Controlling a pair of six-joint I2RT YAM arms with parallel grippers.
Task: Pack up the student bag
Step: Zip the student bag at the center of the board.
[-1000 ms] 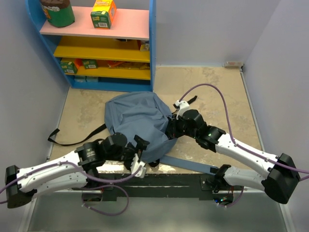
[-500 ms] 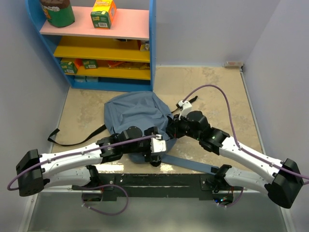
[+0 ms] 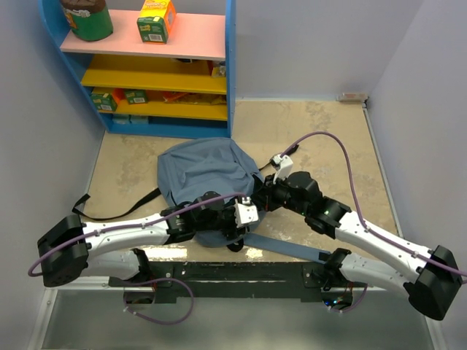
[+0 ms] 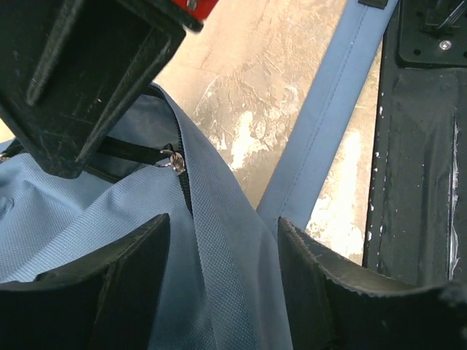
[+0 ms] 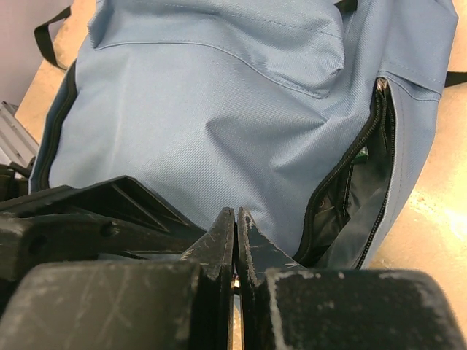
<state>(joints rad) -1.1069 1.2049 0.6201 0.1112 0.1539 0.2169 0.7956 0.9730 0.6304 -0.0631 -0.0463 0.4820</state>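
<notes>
The slate-blue student bag (image 3: pixel 201 171) lies on the floor between the arms, filling the right wrist view (image 5: pixel 219 109). A side zip (image 5: pixel 357 197) gapes open, dark inside. My right gripper (image 3: pixel 264 195) (image 5: pixel 235 219) sits shut at the bag's near right edge. In the left wrist view its fingers (image 4: pixel 80 87) cover the end of a black zipper pull cord (image 4: pixel 139 153) with a metal ring. Right beside it, my left gripper (image 3: pixel 241 224) (image 4: pixel 222 240) stands open. Its fingers straddle a raised fold of bag fabric (image 4: pixel 211 233).
A blue shoulder strap (image 3: pixel 288 248) (image 4: pixel 328 109) runs from the bag to the black base rail (image 3: pixel 241 273). A thin black strap (image 3: pixel 109 211) trails left. A blue shelf unit (image 3: pixel 157 65) with boxes stands behind the bag. Walls close in on both sides.
My left arm has swung right along the bag's near edge to beside the right gripper, and its jaws have narrowed around the fabric fold. The right gripper stayed shut, shifting slightly right.
</notes>
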